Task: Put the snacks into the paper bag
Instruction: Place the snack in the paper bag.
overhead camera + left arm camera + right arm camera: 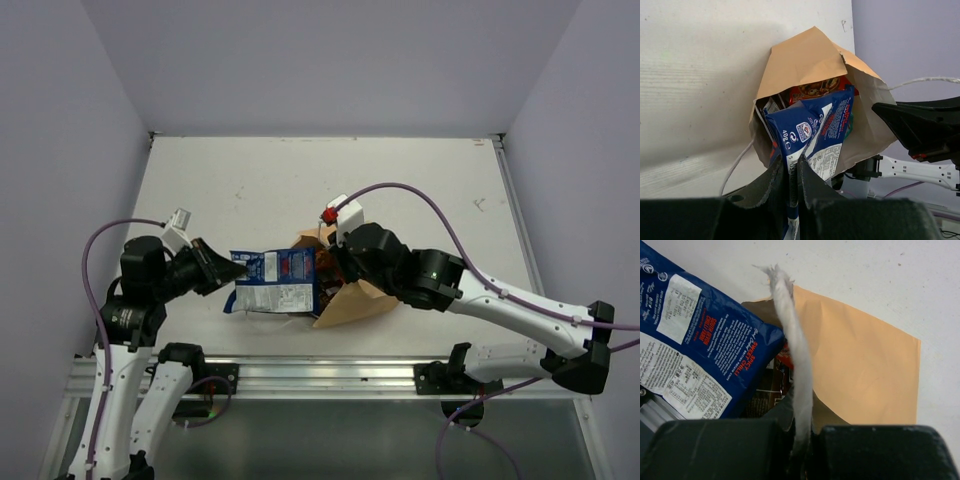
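Observation:
The tan paper bag [352,303] lies on its side at the table's middle, its mouth facing left. A blue-white snack packet [277,281] sticks partly into the mouth [815,135] [700,355]. My left gripper [234,270] [793,172] is shut on that packet's near edge. Deeper in the bag sit a red packet [815,89] and a dark brown one [767,390]. My right gripper [333,262] [801,432] is shut on the bag's white cord handle [790,330], holding the mouth open above the bag [865,370].
The second white cord handle [737,165] trails on the table left of the bag. The right arm [920,130] reaches over the bag from the right. Purple walls ring the white table [300,180]; a metal rail [320,375] runs along the near edge.

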Action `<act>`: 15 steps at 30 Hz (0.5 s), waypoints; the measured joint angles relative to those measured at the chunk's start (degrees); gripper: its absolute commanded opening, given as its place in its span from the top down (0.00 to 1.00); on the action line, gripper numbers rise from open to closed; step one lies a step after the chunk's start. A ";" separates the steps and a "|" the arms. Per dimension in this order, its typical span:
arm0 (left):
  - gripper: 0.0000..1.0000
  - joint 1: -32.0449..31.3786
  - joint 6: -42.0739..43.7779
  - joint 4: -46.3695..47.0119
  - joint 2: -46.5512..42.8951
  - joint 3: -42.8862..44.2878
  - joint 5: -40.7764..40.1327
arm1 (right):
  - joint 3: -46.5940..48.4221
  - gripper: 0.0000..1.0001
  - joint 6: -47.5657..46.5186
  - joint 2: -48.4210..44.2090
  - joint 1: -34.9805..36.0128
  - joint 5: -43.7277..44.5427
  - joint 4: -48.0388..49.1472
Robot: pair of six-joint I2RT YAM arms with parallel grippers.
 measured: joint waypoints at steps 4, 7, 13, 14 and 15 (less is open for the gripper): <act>1.00 0.00 -1.70 0.13 0.17 -1.53 -0.20 | -0.57 1.00 0.63 0.26 0.52 0.61 1.07; 1.00 0.00 -2.78 0.87 1.29 -1.55 -0.22 | -0.57 1.00 1.07 1.01 0.98 0.96 1.70; 1.00 0.00 -4.79 3.26 3.54 -1.55 -0.61 | -0.59 1.00 1.84 1.81 1.60 1.36 2.47; 1.00 0.00 -4.81 3.61 4.09 -1.55 -0.66 | -0.59 1.00 1.88 1.81 1.66 1.38 2.54; 1.00 -0.02 -4.83 4.00 4.66 -1.55 -0.72 | -0.59 1.00 1.92 1.81 1.73 1.40 2.54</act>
